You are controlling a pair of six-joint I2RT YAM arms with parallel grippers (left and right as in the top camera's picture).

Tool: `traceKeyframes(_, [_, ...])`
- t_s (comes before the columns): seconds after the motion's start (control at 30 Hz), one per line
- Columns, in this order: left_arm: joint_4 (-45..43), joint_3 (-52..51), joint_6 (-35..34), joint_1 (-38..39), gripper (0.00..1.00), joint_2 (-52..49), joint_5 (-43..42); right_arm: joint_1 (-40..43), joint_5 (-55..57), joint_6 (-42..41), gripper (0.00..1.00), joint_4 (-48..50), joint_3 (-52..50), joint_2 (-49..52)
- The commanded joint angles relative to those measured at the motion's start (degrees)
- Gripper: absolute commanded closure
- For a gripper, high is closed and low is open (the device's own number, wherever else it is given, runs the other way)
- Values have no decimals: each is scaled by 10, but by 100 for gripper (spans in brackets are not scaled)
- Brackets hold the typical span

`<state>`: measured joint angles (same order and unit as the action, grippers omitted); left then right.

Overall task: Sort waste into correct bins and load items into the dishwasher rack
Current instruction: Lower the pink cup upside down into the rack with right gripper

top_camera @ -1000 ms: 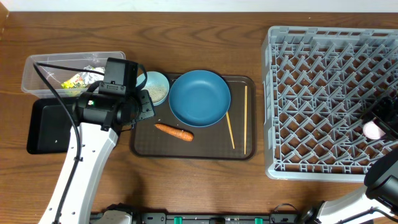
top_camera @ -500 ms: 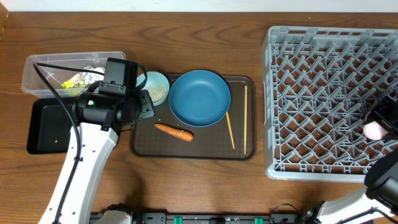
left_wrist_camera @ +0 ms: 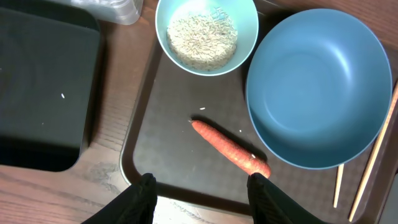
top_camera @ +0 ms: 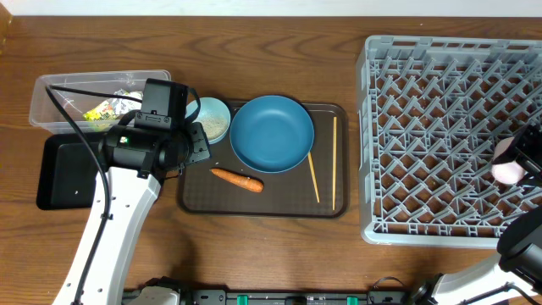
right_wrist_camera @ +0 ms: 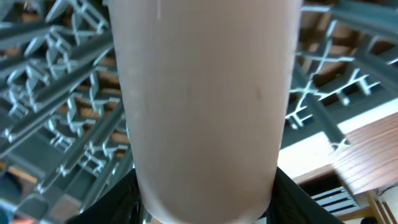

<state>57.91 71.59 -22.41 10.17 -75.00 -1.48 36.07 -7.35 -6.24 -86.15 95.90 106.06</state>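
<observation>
My right gripper [right_wrist_camera: 202,208] is shut on the pink cup [right_wrist_camera: 205,93], which also shows in the overhead view [top_camera: 509,172], and holds it over the right side of the grey dishwasher rack [top_camera: 440,127]. My left gripper [left_wrist_camera: 200,190] is open and empty above the left side of the brown tray [left_wrist_camera: 174,137]. On that tray lie the orange carrot [left_wrist_camera: 230,148], the large blue dish [left_wrist_camera: 318,87], the small pale-blue bowl of rice [left_wrist_camera: 206,34] and the chopsticks [top_camera: 313,176]. The clear tub [top_camera: 68,97] holds the yellow wrapper [top_camera: 100,108]. The black tray [top_camera: 63,174] lies below it. The light-blue cup is out of view.
My left arm [top_camera: 118,212] crosses the table between the black tray and the brown tray. Bare wooden table [top_camera: 271,254] lies in front of the tray and between tray and rack.
The pink cup in my right gripper has shifted slightly up over the rack's right side. The left arm has not moved.
</observation>
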Motion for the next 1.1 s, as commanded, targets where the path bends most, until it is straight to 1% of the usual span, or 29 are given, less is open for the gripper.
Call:
traceKeyframes(0.0, [2,2,8,-2,50,1,7,-9,-99,49,64,-4,9,-5])
traceKeyframes(0.4, [2,2,8,-2,50,1,7,-8,-100,50,62,-9,9,-36])
traceKeyframes(0.6, [2,2,8,-2,50,1,7,-9,-100,59,62,-34,9,-38])
traceKeyframes(0.87, [2,2,8,-2,50,1,7,-3,-47,46,62,-39,9,-38])
traceKeyframes(1.07, [2,2,8,-2,50,1,7,-1,-44,47,62,-58,8,-38])
